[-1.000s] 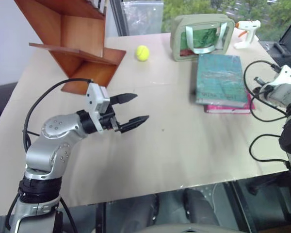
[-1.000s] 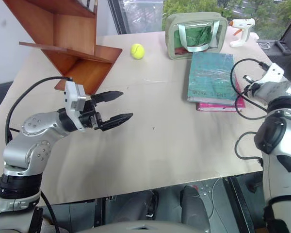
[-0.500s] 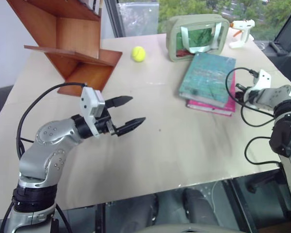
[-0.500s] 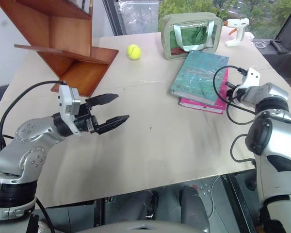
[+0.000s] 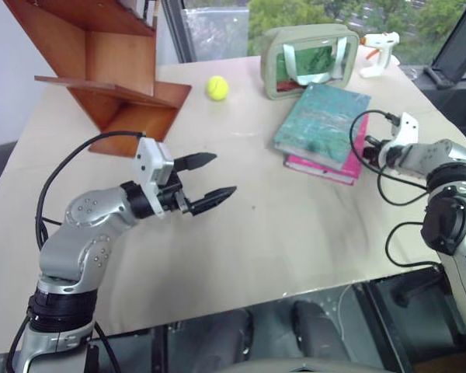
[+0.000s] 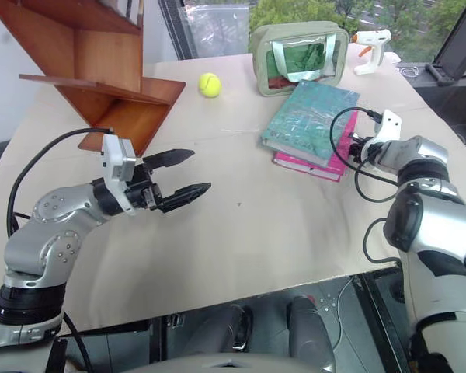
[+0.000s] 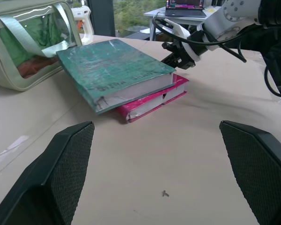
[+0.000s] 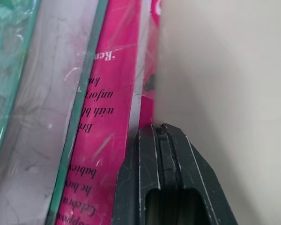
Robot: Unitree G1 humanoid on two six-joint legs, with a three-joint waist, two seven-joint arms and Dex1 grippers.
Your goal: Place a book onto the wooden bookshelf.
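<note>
The wooden bookshelf point(image 5: 101, 70) stands at the table's far left corner; the left gripper point(image 5: 206, 177) hovers over bare table, fingers spread wide, holding nothing; the book point(image 5: 321, 123) lies atop a pink book point(image 5: 326, 166) to the right; the right gripper point(image 8: 160, 140), pinched closed and empty, noses the pink book's edge; the pickup step seems underway; next it likely must open and grasp the book.

I see a mottled teal book point(image 5: 321, 123) on a pink book point(image 5: 324, 168), a reddish-brown bookshelf point(image 5: 101, 62), a yellow ball point(image 5: 216, 88), and a beige worktop point(image 5: 279, 233).
</note>
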